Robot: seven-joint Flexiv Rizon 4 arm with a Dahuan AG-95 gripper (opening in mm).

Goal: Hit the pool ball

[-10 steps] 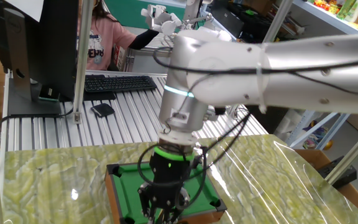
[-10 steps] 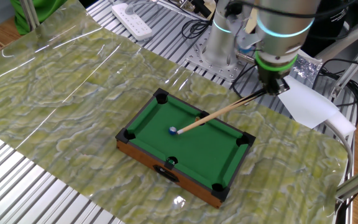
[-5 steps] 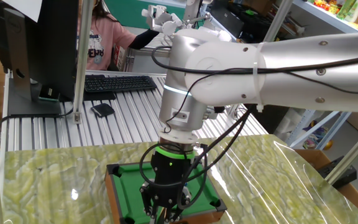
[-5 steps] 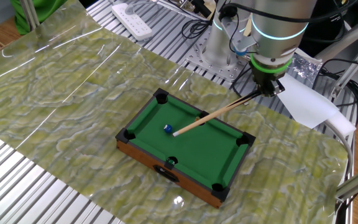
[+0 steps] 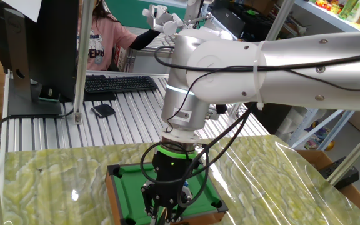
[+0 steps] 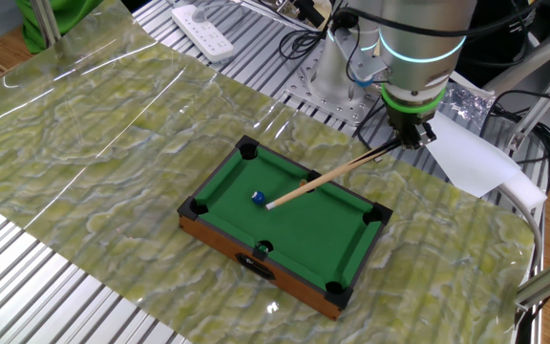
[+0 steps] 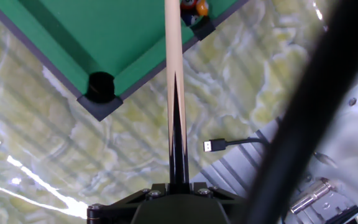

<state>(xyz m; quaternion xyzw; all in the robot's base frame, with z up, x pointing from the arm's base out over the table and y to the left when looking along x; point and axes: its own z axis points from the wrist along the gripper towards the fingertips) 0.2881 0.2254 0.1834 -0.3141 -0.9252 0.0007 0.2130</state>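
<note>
Hand (image 6: 412,133) closed on the butt of the cue stick (image 6: 327,176); tip sits just beside the pool ball (image 6: 257,198). Step in hand, judging by this: the strike. Do it well by pushing straight along the shaft, tip low and centred (a glancing touch could send it sideways). Ball lies mid-felt on the pool table (image 6: 344,222), well apart from the hand, down the cue's line.

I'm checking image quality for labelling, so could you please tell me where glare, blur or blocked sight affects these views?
One fixed view: the silver robot arm hides most of the miniature green pool table. The other fixed view: sharp, glare streaks on the glossy green marbled table cover. Hand view: a blurred black cable crosses the right; the long thin wooden cue stick is crisp.
</note>
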